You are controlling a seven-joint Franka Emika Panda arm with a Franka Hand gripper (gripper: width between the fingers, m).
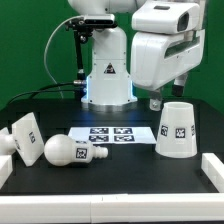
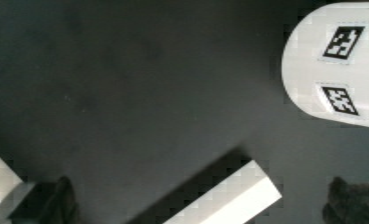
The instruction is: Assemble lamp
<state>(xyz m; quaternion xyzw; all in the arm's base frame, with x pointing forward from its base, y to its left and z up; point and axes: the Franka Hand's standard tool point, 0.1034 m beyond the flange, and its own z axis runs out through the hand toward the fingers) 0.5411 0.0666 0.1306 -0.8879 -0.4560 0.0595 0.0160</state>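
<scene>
The tapered white shade stands on the black table at the exterior view's right, with tags on its side. It also shows in the wrist view. The rounded bulb lies on its side at the front left, neck toward the marker board. The squarish base block lies tilted beside it at the far left. My gripper hangs just above and in front of the shade. In the wrist view the gripper is wide open and empty, with the dark fingertips far apart.
The marker board lies flat mid-table in front of the white robot pedestal. White border strips edge the table at the left and right. One strip shows between my fingers in the wrist view.
</scene>
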